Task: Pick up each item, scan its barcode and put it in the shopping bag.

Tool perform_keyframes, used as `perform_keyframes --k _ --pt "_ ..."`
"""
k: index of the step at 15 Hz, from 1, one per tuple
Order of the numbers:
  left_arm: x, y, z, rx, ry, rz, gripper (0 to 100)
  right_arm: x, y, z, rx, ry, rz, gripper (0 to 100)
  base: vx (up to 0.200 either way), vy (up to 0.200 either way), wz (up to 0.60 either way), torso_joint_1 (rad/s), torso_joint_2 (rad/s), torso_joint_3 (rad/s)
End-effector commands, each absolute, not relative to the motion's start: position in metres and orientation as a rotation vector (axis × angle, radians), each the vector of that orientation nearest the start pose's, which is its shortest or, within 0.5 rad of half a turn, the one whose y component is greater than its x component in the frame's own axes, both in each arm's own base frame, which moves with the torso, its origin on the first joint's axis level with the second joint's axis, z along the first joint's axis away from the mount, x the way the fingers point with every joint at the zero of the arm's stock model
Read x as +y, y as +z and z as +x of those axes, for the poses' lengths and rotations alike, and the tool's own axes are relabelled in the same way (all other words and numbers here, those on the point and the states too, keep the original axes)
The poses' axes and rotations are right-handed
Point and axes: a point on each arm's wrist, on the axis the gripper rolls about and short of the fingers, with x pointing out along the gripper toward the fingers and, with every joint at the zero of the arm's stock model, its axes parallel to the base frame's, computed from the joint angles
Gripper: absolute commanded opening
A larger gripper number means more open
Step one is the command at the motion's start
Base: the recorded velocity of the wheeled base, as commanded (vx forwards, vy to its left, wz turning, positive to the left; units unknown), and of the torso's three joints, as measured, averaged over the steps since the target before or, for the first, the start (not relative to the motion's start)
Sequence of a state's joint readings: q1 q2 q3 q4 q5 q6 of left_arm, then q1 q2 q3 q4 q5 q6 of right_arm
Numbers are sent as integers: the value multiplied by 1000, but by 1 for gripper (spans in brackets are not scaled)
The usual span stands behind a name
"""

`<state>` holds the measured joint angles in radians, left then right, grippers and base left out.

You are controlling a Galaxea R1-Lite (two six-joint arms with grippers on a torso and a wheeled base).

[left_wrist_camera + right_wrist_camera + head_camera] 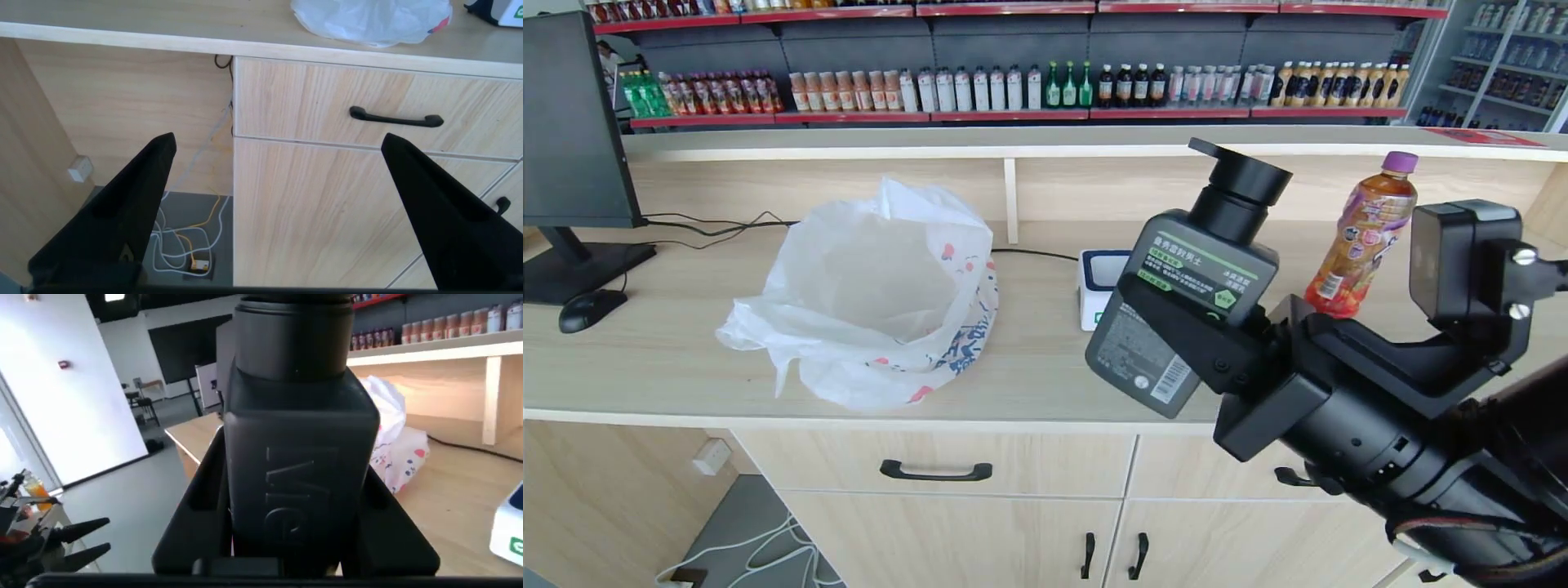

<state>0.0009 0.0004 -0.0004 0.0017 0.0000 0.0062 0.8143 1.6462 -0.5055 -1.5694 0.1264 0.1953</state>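
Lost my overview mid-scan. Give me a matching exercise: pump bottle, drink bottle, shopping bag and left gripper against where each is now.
1 pump bottle
2 drink bottle
3 shopping bag
4 left gripper

A open, low before the drawer
B standing on the counter, purple cap
C slumped on the counter, mouth open
D clamped in the right gripper

Pairs: 1-D, 2-B, 3-C, 4-A
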Motion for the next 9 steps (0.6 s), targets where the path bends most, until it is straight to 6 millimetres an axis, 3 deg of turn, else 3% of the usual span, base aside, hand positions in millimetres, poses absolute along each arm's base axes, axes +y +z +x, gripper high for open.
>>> perform_keyframes --k 1,3,6,9 --pt "0 76 -23 2 2 6 100 168 213 195 -359 846 257 0 0 0 0 0 0 0" --pt "0 76 -23 0 2 6 100 160 210 208 -379 779 178 0 0 0 0 0 0 0" --pt "0 75 -23 3 2 6 100 159 200 218 -357 773 135 0 0 0 0 0 0 0" --pt "0 75 -23 2 2 8 100 155 194 242 -374 816 41 0 0 0 0 0 0 0"
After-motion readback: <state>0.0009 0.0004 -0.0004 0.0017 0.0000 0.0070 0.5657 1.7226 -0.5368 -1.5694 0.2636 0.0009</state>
